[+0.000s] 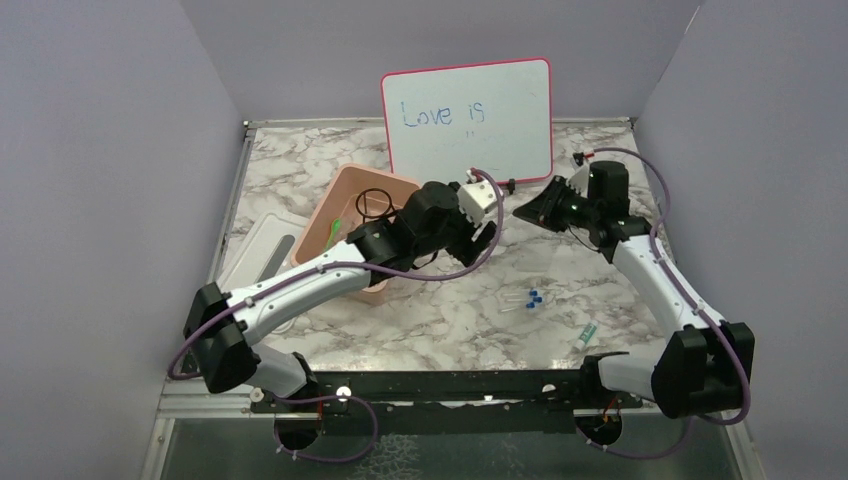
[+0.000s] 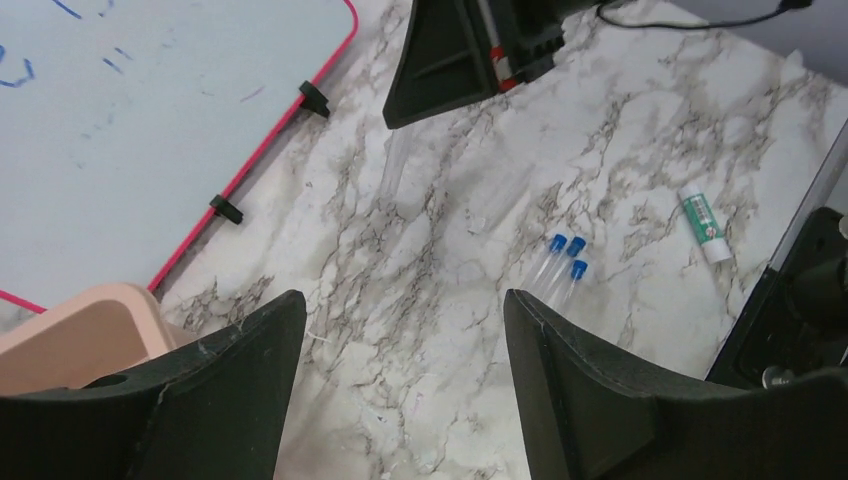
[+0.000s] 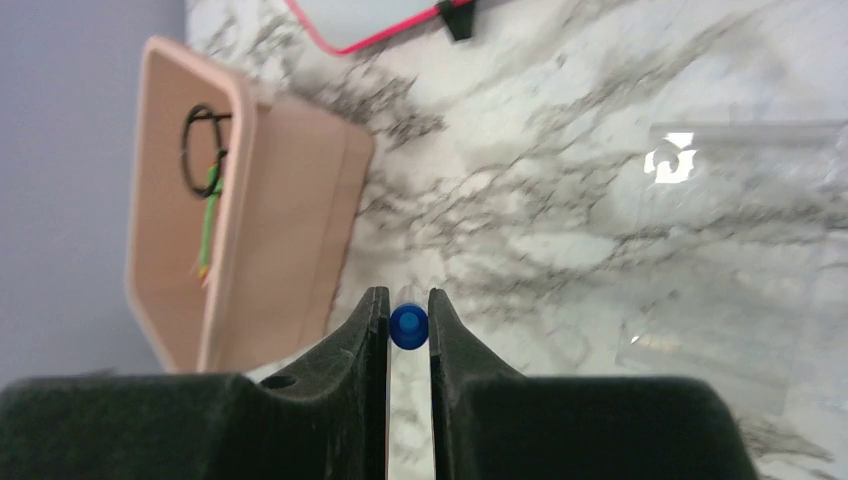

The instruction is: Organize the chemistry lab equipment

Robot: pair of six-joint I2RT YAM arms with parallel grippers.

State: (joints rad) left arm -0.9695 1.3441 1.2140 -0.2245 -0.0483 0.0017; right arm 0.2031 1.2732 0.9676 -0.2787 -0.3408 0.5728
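Observation:
My right gripper point(image 1: 528, 211) is shut on a small clear tube with a blue cap point(image 3: 408, 325) and holds it above the table to the right of the pink tub point(image 3: 240, 240). My left gripper point(image 1: 478, 243) is open and empty over bare marble point(image 2: 405, 320). Three more blue-capped tubes point(image 1: 530, 298) lie on the table and show beside my left gripper's right finger point(image 2: 567, 262). The black wire ring stand point(image 1: 375, 203) and the green-handled tool point(image 1: 335, 232) lie inside the tub; both also show in the right wrist view, the stand point(image 3: 205, 150) above the tool point(image 3: 210, 215). I see no metal tongs.
The pink-framed whiteboard point(image 1: 467, 120) stands at the back. The white lid point(image 1: 255, 250) lies left of the tub. A white stick with a green label point(image 1: 588, 335) lies near the front right point(image 2: 703, 225). Faint clear plastic pieces point(image 3: 720, 160) lie on the marble.

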